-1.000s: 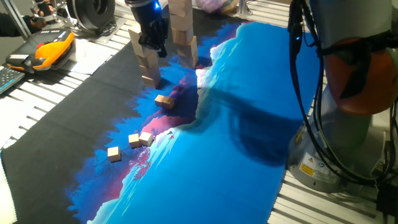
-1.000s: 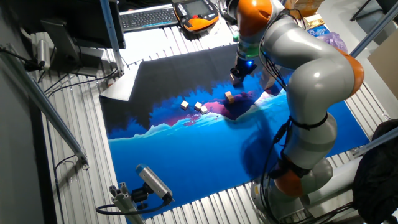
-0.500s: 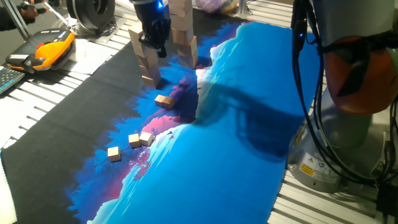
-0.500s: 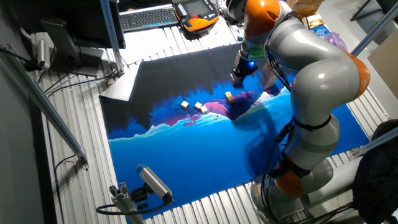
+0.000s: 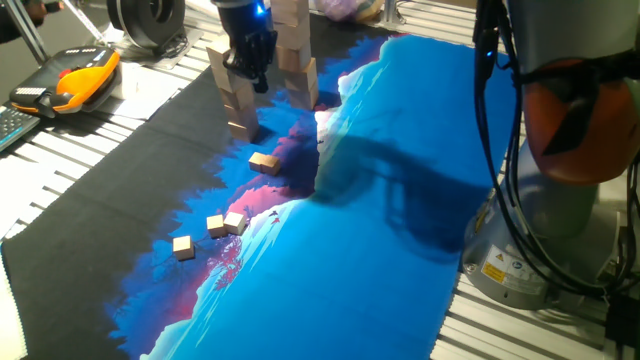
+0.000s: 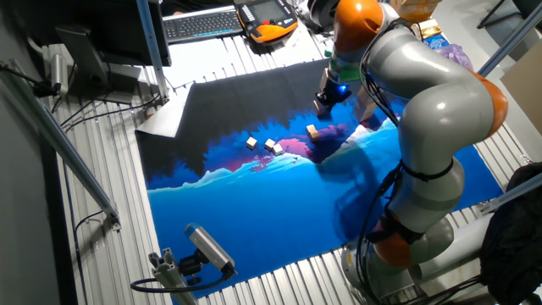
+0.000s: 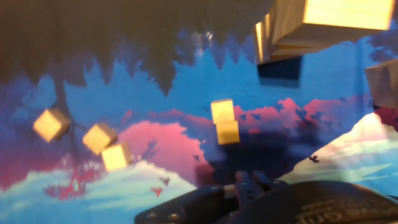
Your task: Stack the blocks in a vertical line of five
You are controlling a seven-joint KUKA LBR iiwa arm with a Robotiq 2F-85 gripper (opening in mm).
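Observation:
Several small tan blocks lie loose on the blue and pink mat. Two touching blocks lie near the towers; they also show in the other fixed view [image 6: 312, 131] and in the hand view [image 7: 222, 112]. Three more lie further left: a touching pair [image 5: 234, 221] [image 5: 215, 226] and a single one [image 5: 183, 246]. The hand view shows them at the left [image 7: 116, 157] [image 7: 98, 137] [image 7: 51, 124]. My gripper [image 5: 248, 75] hangs above the mat between two towers, well above the loose blocks. Its fingers are nearly shut and hold nothing. No small blocks are stacked.
Two tall towers of larger pale wooden blocks stand by the gripper, one to its left [image 5: 232, 100] and one to its right [image 5: 297, 55]. An orange teach pendant [image 5: 70, 82] lies off the mat at the left. The robot's base [image 5: 560, 200] stands at the right.
The gripper has turned slightly between the towers and the arm has shifted a little. The blocks have not moved.

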